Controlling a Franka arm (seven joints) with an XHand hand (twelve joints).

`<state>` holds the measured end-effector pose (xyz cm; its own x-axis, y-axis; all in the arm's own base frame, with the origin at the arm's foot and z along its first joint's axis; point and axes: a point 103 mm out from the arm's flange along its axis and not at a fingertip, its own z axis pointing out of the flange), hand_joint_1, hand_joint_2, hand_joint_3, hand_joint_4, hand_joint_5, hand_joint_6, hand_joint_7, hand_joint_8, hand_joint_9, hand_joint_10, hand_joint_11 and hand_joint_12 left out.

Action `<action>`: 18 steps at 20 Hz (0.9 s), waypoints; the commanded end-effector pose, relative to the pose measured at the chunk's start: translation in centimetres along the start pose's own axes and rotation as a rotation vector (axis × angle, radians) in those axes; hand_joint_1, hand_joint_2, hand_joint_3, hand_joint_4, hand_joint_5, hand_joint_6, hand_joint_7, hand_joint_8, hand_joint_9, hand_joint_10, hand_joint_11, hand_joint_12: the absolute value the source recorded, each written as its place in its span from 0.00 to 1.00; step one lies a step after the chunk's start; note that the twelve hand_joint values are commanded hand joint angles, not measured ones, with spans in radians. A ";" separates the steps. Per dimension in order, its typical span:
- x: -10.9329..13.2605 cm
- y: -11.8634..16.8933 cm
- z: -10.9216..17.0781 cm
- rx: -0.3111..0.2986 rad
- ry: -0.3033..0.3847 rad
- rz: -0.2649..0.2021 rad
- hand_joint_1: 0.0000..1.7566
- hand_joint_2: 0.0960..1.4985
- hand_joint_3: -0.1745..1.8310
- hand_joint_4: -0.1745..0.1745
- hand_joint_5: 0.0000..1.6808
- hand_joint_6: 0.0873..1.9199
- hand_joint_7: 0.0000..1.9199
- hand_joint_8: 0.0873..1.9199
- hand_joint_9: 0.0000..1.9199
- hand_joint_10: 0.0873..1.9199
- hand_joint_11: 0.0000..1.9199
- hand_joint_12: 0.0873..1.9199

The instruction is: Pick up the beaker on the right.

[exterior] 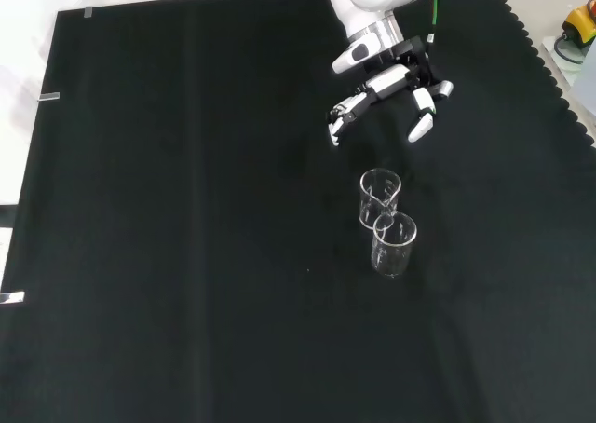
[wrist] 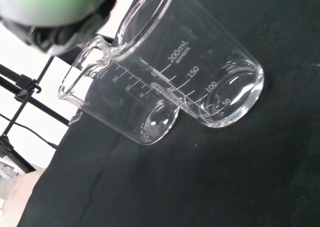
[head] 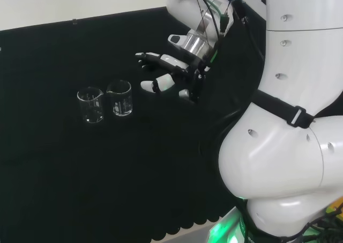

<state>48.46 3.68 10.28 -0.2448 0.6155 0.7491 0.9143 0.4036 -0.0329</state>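
Two clear beakers stand upright and close together on the black cloth, and both look empty. In the head view the right beaker (head: 120,97) is next to the left beaker (head: 91,105). The hand (head: 171,71) hovers a short way to their right, open, its fingers stretched toward the right beaker and apart from it. In the front view the hand (exterior: 391,92) is above the upper beaker (exterior: 379,197), with the other beaker (exterior: 393,244) just below. The wrist view has the closer beaker (wrist: 215,72) overlapping the farther beaker (wrist: 125,107).
The arm's white links (head: 289,120) take up the right of the head view. The cloth's scalloped edge (exterior: 559,97) runs down the right of the front view, with an orange object (exterior: 582,22) beyond it. Bare cloth (exterior: 186,209) lies left of the beakers.
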 end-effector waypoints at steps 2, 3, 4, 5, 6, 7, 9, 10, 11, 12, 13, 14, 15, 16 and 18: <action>0.0 0.4 1.4 0.002 0.015 -0.011 0.48 0.16 0.63 0.41 0.12 0.00 0.09 0.25 0.13 0.28 0.00 0.58; 0.0 0.4 1.7 0.004 0.022 -0.011 0.48 0.16 0.63 0.41 0.12 0.00 0.09 0.25 0.13 0.28 0.00 0.58; -0.1 0.4 2.0 0.003 0.027 -0.010 0.48 0.16 0.63 0.41 0.12 0.00 0.09 0.26 0.13 0.28 0.00 0.58; -0.1 0.5 2.2 0.003 0.030 -0.010 0.48 0.16 0.63 0.41 0.12 0.00 0.09 0.26 0.13 0.28 0.00 0.58; -0.1 0.5 2.4 0.004 0.033 -0.010 0.48 0.16 0.63 0.41 0.12 0.00 0.09 0.26 0.13 0.28 0.00 0.58; -0.1 0.6 2.5 0.009 0.036 -0.010 0.48 0.16 0.63 0.41 0.12 0.00 0.09 0.26 0.13 0.28 0.00 0.58; -0.1 0.6 2.9 0.008 0.046 -0.013 0.48 0.16 0.63 0.41 0.12 0.00 0.09 0.26 0.13 0.28 0.00 0.58; -0.1 0.7 3.0 0.006 0.048 -0.015 0.47 0.16 0.63 0.41 0.12 0.00 0.09 0.26 0.13 0.28 0.00 0.58; -0.2 0.7 3.1 0.004 0.053 -0.017 0.47 0.16 0.63 0.41 0.12 0.00 0.09 0.26 0.13 0.28 0.00 0.58; -0.2 0.7 3.2 0.002 0.056 -0.018 0.47 0.16 0.62 0.41 0.12 0.00 0.09 0.26 0.13 0.28 0.00 0.57; -0.2 0.7 3.3 -0.001 0.061 -0.020 0.47 0.16 0.62 0.41 0.12 0.00 0.09 0.26 0.13 0.28 0.00 0.57; -0.2 0.7 3.4 -0.002 0.068 -0.021 0.47 0.16 0.62 0.41 0.12 0.00 0.09 0.26 0.14 0.28 0.00 0.57; -0.2 0.7 3.6 -0.005 0.081 -0.023 0.47 0.16 0.62 0.41 0.13 0.00 0.10 0.26 0.14 0.28 0.00 0.57; -0.2 0.7 3.7 -0.006 0.089 -0.025 0.47 0.16 0.62 0.41 0.13 0.00 0.10 0.26 0.14 0.28 0.00 0.57; -0.2 0.6 3.9 -0.009 0.102 -0.034 0.47 0.16 0.62 0.41 0.14 0.00 0.10 0.26 0.14 0.28 0.00 0.57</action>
<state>47.99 6.26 7.71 -0.2404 0.5505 0.7995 0.9093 0.4160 -0.0130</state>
